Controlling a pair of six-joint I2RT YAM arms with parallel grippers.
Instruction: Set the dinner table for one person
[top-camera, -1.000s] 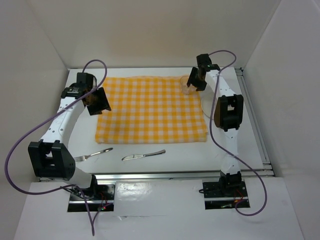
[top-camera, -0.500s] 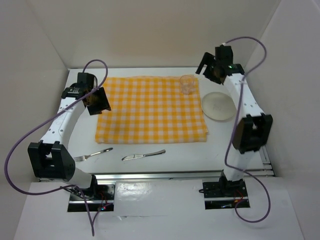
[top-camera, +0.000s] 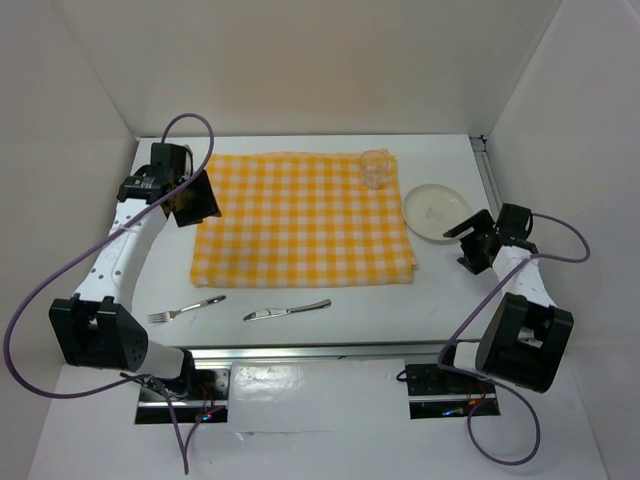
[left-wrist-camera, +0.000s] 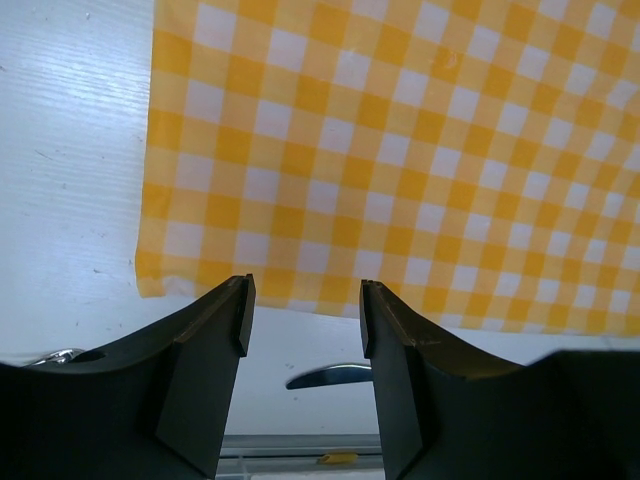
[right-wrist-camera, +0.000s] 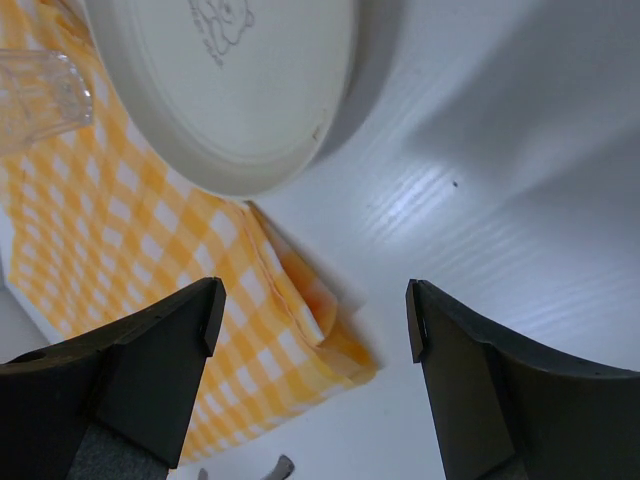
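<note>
The large flat white rectangular counter (top-camera: 380, 318), railed in metal at its near and right edges, is covered by a yellow-and-white checked cloth (top-camera: 300, 215), with bare strips all round. A clear glass tumbler (top-camera: 374, 169) is stood on the cloth's far right corner, a round cream plate (top-camera: 437, 212) just beside its right hem. The left gripper (left-wrist-camera: 305, 300) is held spread and empty over the left hem, the right gripper (right-wrist-camera: 315, 310) spread wide near the plate. The cloth's rumpled near corner is shown by the right wrist and top external views.
</note>
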